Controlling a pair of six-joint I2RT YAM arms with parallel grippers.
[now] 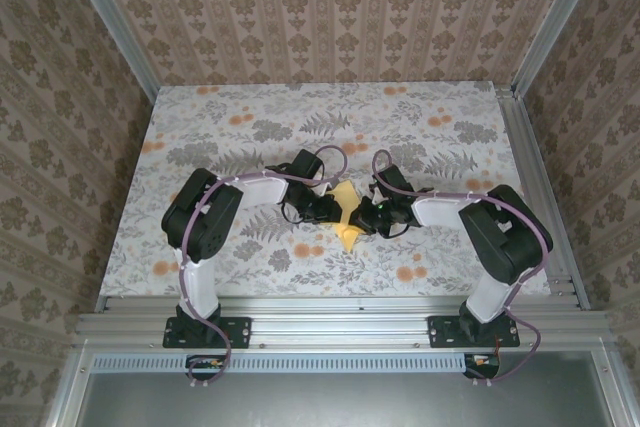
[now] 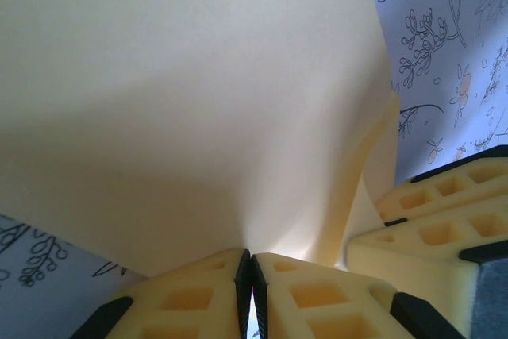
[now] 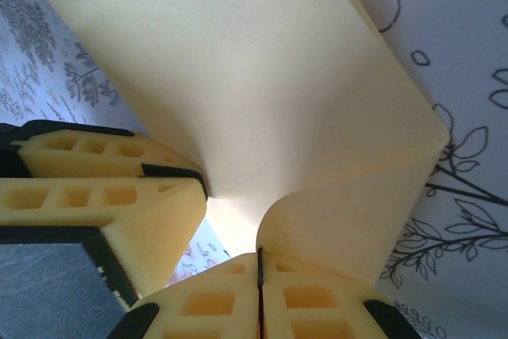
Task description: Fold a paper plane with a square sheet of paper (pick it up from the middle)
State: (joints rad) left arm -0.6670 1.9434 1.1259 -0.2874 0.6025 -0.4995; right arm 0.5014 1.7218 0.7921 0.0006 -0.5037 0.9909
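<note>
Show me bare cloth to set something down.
Free: the far strip of cloth between the arms and the back wall; the near patch between both arm bases. Crowded: the middle, where the left gripper and right gripper pinch the paper.

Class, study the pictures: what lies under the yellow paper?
The flowered cloth shows around the paper, which the left gripper and right gripper pinch. The patch directly beneath is covered by the paper, so nothing there can be checked.

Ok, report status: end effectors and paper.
Left end effector shut on paper. Right end effector shut on paper. Paper curled between them. End effectors close together.
</note>
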